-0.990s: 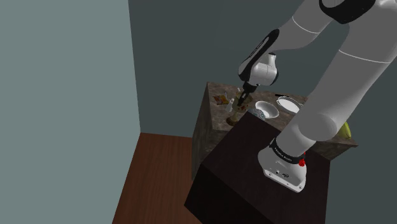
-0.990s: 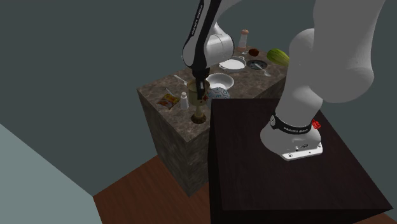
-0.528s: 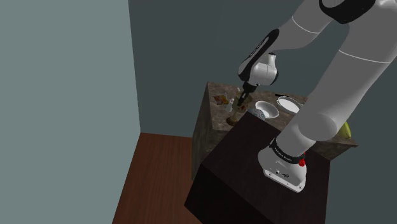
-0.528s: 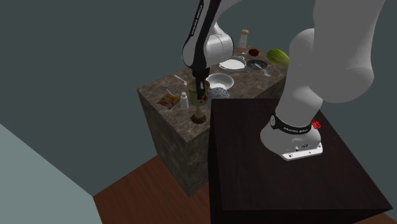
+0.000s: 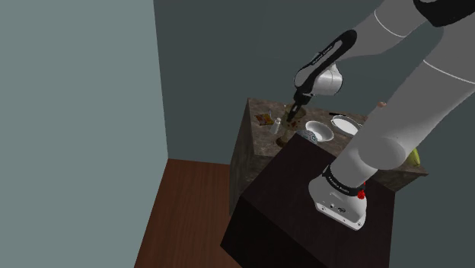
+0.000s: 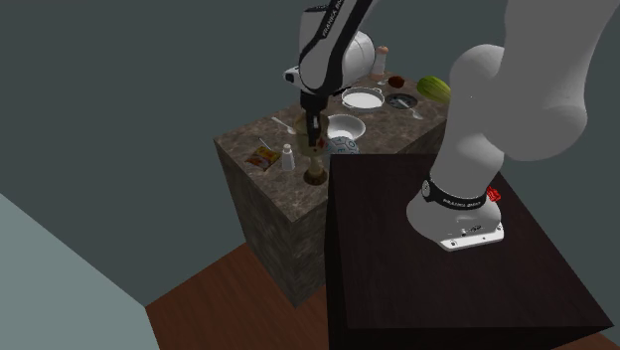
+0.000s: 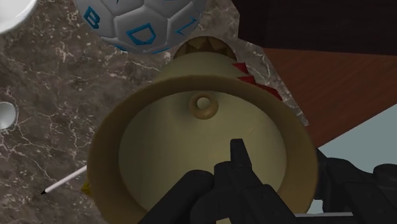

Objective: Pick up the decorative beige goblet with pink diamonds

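Arm (image 5: 327, 58) raised, end effector (image 7: 280, 167) clasping goblet (image 7: 184, 130) rim

The bench (image 7: 38, 159) is mottled brown stone, white-veined and smooth. The goblet (image 7: 191, 140) has a red-patterned matt beige surface, smooth inside. The ball (image 7: 137, 22) looks panelled. The floor (image 7: 331, 89) is reddish wood, the stand (image 5: 282, 205) dark and matt

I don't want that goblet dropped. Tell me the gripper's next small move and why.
Probably a slow, straight lift. The gripper pinches the goblet by one side of its rim, with one finger inside the bowl. The hold looks off-centre, and the white-and-blue ball sits close beside it on the stone counter.
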`<action>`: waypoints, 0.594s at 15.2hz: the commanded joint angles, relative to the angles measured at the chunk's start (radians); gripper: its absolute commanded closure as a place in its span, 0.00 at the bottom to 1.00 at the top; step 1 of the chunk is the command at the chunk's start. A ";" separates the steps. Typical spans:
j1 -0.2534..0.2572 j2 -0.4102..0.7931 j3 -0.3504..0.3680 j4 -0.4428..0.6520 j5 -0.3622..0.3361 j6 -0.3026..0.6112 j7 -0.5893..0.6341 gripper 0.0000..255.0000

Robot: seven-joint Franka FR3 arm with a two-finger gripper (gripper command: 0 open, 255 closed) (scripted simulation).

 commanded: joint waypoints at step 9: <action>-0.067 -0.166 0.027 0.010 -0.226 -0.150 0.164 1.00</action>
